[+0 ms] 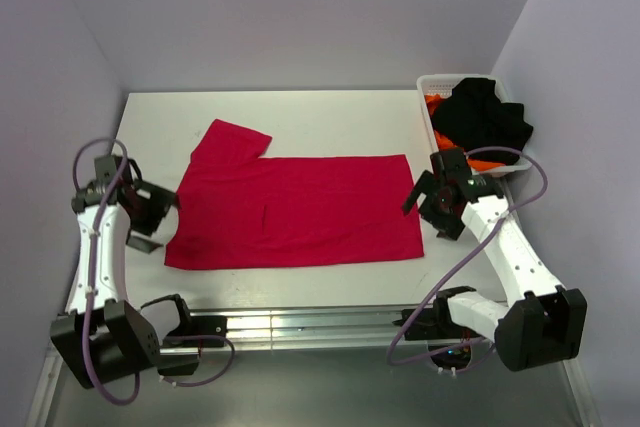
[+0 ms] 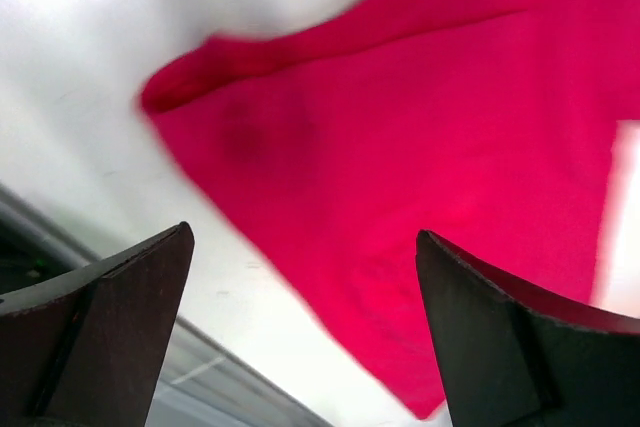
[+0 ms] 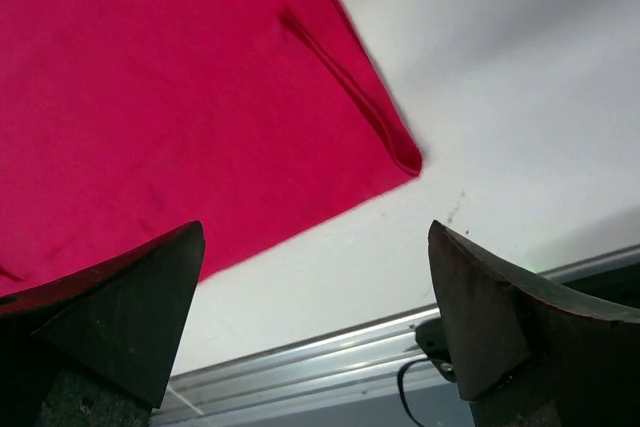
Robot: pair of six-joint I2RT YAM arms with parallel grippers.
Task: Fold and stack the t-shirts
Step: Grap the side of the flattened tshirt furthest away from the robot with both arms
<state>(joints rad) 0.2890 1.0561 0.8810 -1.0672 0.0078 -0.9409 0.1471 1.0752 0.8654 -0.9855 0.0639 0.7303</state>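
Crimson t-shirt (image 1: 295,212) lies flat mid-table (image 1: 330,112).

Top view:
- Long axis runs left–right, parallel to the near table edge.
- One sleeve juts toward the far left, so I judge the collar end is left and the hem right.
- Left gripper (image 1: 160,212) sits at the shirt's left edge and right gripper (image 1: 425,209) just off its right edge; both have fingers spread.
- Black t-shirt (image 1: 485,117) and orange t-shirt (image 1: 432,104) are heaped in the white basket (image 1: 425,82), far right.
- Risk: the sleeve is not tucked, so a fold made now would likely come out lopsided.

Left wrist view:
- Left gripper (image 2: 300,327) jaws are apart with nothing between them.
- A blurred corner of the crimson t-shirt (image 2: 420,177) lies below on the table (image 2: 60,67).
- Risk: a grab that takes only the top layer would peel the cloth open rather than lift it.

Right wrist view:
- Right gripper (image 3: 315,317) is also spread and empty.
- The crimson t-shirt (image 3: 150,97) ends in a corner, with a small crease beside it, on bare table (image 3: 520,77).
- The metal rail (image 3: 300,367) is near.
- Risk: a low pinch that misses the corner may drag the cloth toward that edge and wrinkle it.
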